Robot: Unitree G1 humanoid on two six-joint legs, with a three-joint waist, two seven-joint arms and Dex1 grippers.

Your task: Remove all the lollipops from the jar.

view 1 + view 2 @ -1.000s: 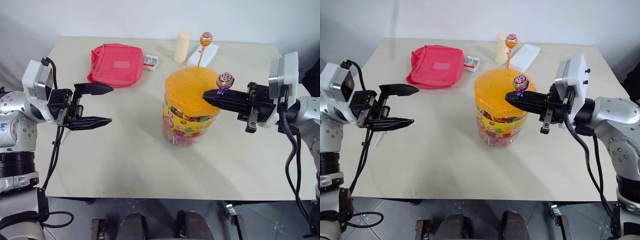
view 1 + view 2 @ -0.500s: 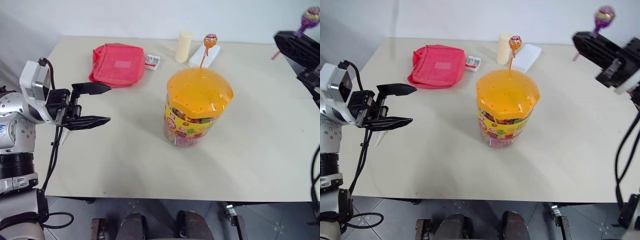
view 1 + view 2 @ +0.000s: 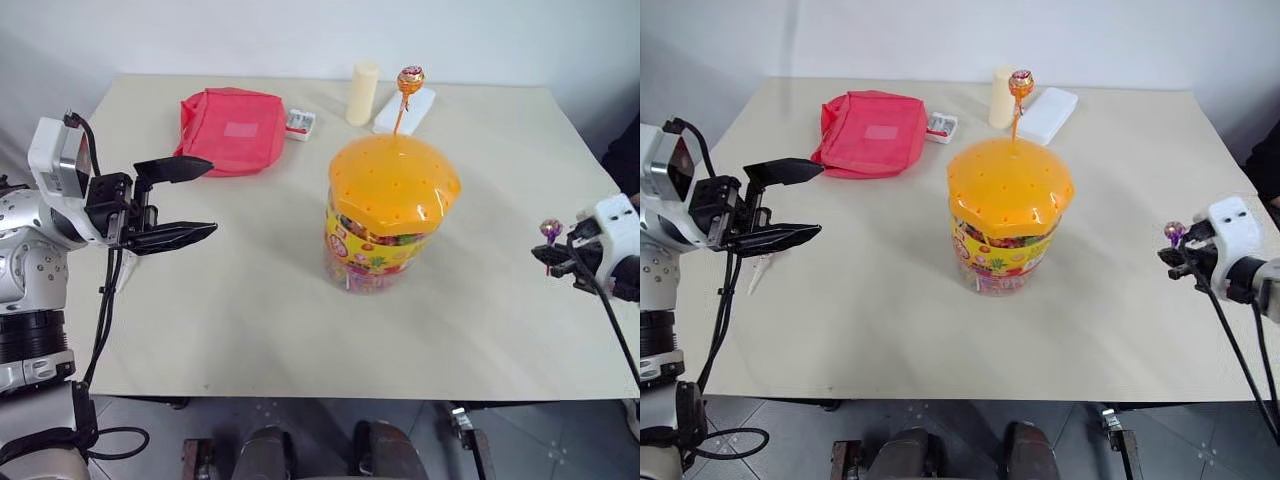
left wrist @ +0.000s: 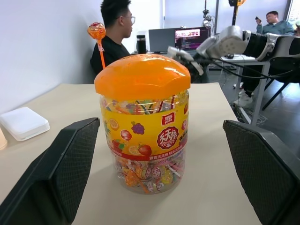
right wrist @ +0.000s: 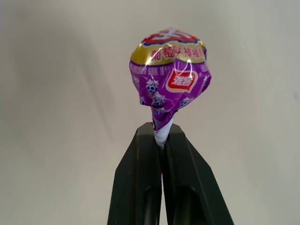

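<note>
One purple pop out, orange one to go

My right gripper (image 5: 161,140) has swung off the jar (image 3: 385,225) toward the table's right edge, pinching the purple lollipop (image 5: 169,75). The orange lollipop (image 3: 408,80) still stands in the lid (left gripper (image 3: 185,200) hangs spread wide).

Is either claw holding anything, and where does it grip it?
The right claw pinches a purple-wrapped lollipop by its stick, just below the head. The left claw is open, holding nothing.
</note>
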